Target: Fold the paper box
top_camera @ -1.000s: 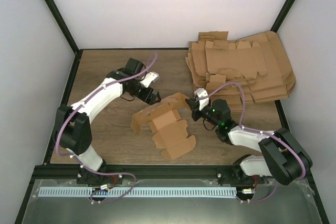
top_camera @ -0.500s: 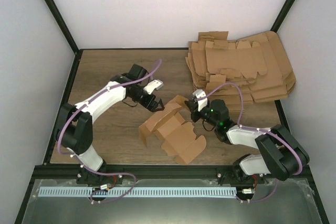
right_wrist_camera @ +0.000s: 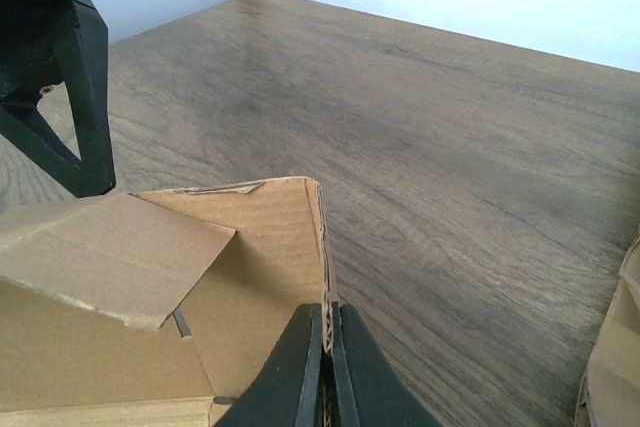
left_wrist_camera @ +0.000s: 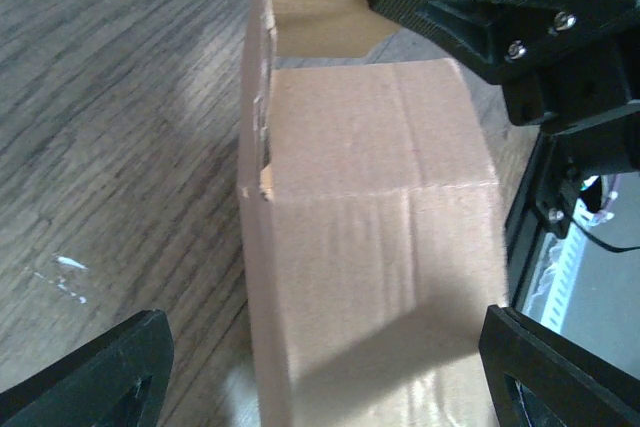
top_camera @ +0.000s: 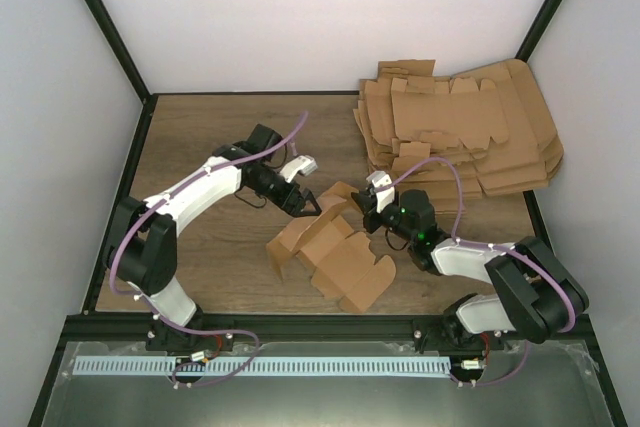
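The paper box [top_camera: 335,252] is a half-folded brown cardboard sheet in the middle of the table, with flaps raised. My right gripper [top_camera: 366,205] is shut on the edge of its upright far-right flap [right_wrist_camera: 290,247], the cardboard pinched between the fingers [right_wrist_camera: 300,367]. My left gripper [top_camera: 305,205] is open at the box's far-left side. In the left wrist view its two fingertips [left_wrist_camera: 110,372] straddle a folded panel of the box [left_wrist_camera: 370,277] without touching it. The right gripper's black body [left_wrist_camera: 520,17] shows just beyond.
A pile of flat brown cardboard sheets [top_camera: 460,132] lies at the far right of the wooden table [top_camera: 200,147]. Black frame posts [top_camera: 100,22] stand at the far corners. White walls close the cell.
My left gripper has moved right and nearer, up to the box's far-left flap. The box has shifted slightly right and nearer since a second ago; the right gripper keeps its hold.
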Motion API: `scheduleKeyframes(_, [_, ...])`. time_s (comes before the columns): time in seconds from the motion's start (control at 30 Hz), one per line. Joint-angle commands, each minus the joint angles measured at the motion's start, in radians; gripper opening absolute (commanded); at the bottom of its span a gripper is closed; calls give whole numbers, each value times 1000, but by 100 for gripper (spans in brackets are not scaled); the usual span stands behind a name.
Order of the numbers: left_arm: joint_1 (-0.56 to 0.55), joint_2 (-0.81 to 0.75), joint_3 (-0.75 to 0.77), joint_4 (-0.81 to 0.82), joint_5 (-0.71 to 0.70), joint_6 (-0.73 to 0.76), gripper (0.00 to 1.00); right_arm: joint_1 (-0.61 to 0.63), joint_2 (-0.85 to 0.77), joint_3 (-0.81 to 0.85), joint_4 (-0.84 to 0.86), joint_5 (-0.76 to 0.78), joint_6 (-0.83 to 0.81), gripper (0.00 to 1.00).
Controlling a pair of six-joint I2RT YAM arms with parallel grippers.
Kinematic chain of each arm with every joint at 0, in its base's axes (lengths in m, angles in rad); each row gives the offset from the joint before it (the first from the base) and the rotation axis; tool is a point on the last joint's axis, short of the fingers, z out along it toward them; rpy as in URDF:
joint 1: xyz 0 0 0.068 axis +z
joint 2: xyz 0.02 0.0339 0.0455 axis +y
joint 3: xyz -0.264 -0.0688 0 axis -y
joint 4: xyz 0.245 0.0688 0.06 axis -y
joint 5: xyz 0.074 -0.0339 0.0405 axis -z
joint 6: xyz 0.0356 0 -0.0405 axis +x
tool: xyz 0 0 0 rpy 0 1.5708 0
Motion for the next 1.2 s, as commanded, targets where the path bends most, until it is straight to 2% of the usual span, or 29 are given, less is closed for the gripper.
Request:
scheduleKeyframes(0.0, [-4, -21, -10, 12, 75, -25, 87, 15, 3, 31, 37, 8, -5, 1])
scheduleKeyframes(0.23, [-14, -25, -20, -28, 3, -38, 84, 15, 5, 35, 34, 11, -6, 1])
scheduleKeyframes(0.6, [-39, -64, -28, -42, 4, -42, 85, 17, 10, 37, 31, 13, -7, 1])
scheduleKeyframes(0.73, [-41, -64, -32, -41, -17, -47, 82, 17, 9, 38, 31, 10, -6, 1])
scheduleKeyframes(0.8, [-42, -65, -30, -37, -9, -50, 82, 17, 11, 38, 30, 9, -6, 1])
scheduleKeyframes(1.0, [-36, -112, -26, 12, 71, -72, 91, 21, 10, 39, 28, 13, -8, 1])
scheduleKeyframes(1.17, [-4, -126, -40, 59, 139, -123, 92, 29, 11, 41, 25, 18, -12, 1])
